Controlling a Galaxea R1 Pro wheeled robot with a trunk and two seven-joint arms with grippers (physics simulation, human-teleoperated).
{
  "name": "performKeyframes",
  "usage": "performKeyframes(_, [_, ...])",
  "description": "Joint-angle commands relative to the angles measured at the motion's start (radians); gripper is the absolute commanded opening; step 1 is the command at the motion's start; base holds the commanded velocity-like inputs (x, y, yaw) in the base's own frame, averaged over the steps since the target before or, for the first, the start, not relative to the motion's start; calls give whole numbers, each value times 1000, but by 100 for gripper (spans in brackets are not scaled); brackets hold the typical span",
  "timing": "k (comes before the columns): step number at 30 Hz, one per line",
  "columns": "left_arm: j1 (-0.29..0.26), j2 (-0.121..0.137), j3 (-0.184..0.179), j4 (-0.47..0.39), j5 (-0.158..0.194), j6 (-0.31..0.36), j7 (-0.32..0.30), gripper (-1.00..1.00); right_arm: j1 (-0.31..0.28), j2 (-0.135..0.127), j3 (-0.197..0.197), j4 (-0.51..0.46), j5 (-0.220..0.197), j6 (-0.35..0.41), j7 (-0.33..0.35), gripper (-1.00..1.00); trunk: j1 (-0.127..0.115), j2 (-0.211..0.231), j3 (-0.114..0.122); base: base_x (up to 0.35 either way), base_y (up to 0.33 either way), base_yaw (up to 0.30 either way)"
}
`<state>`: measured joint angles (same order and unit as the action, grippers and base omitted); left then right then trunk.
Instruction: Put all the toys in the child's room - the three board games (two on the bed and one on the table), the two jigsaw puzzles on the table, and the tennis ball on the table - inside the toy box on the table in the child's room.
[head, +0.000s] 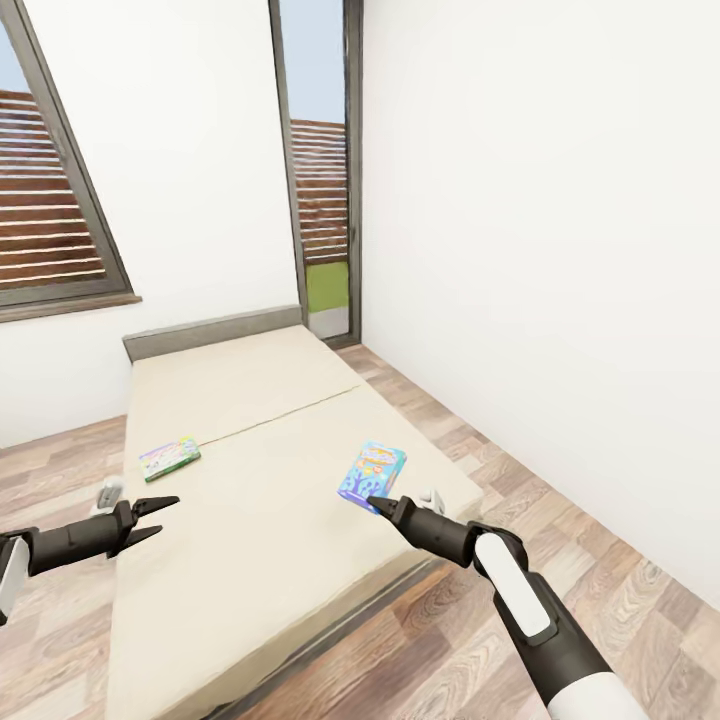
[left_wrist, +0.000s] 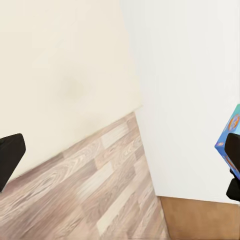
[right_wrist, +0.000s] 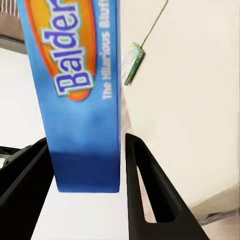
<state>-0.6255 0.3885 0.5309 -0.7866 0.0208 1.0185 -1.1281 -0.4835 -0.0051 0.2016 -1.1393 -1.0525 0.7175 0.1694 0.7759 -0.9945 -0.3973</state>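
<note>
Two board games are in view. One, green and white (head: 170, 458), rests near the beige bed's left edge and also shows far off in the right wrist view (right_wrist: 132, 62). The other is blue (head: 373, 470), held up in my right gripper. My right gripper (head: 372, 500) is at the blue box's near end. In the right wrist view (right_wrist: 86, 145) the black fingers (right_wrist: 145, 185) stand tight against either side of the blue box (right_wrist: 80, 75). My left gripper (head: 158, 515) hovers open over the bed's left side, short of the green box. The toy box and table are out of view.
A white wall (head: 560, 250) runs along the right, with a strip of wood floor (head: 560, 530) between it and the bed. Behind the bed's grey headboard (head: 215, 332) are a window (head: 50, 220) and a narrow glass door (head: 322, 200).
</note>
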Motion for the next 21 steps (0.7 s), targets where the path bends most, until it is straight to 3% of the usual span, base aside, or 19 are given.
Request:
performKeyframes(1, [0, 0, 2, 0, 2, 9, -2, 100, -2, -1, 1, 0, 1, 2, 4, -100, -4, 6, 2, 0, 0, -281])
performKeyframes(8, [0, 0, -47, 0, 2, 10, -5, 100, -3, -1, -5, 1, 0, 2, 4, -100, -31, 55, 27, 0, 0, -281])
performKeyframes(21, [0, -1, -54, 0, 2, 10, -6, 100, -3, 0, -5, -2, 0, 3, 4, -100, -81, 146, 74, 0, 0, -281])
